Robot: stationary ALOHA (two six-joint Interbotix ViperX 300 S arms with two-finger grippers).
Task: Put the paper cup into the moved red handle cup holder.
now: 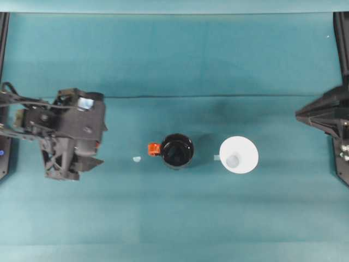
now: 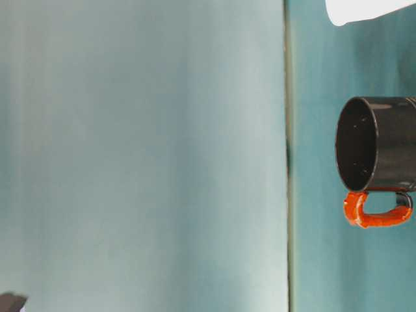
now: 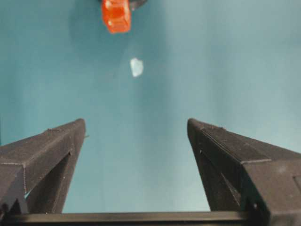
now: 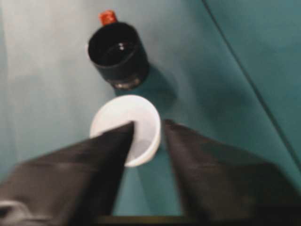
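The paper cup [image 1: 239, 155] stands upright on the teal table, right of centre, white with a wide rim. The red handle cup holder [image 1: 177, 151], glossy black, stands just left of it with its orange-red handle [image 1: 154, 148] pointing left. My left gripper [image 1: 97, 155] is open at the left, well away from the handle [image 3: 116, 15], with nothing between its fingers [image 3: 51, 150]. My right gripper [image 1: 301, 115] is at the right edge, nearly closed and apart from the cup. In the right wrist view the cup [image 4: 126, 129] lies beyond the fingertips and the holder [image 4: 117, 54] stands further off.
A small white scrap [image 1: 136, 159] lies on the table just left of the handle, also seen as a scrap [image 3: 136, 67] ahead of the left gripper. A seam in the cloth [image 1: 218, 96] runs across the table behind the cups.
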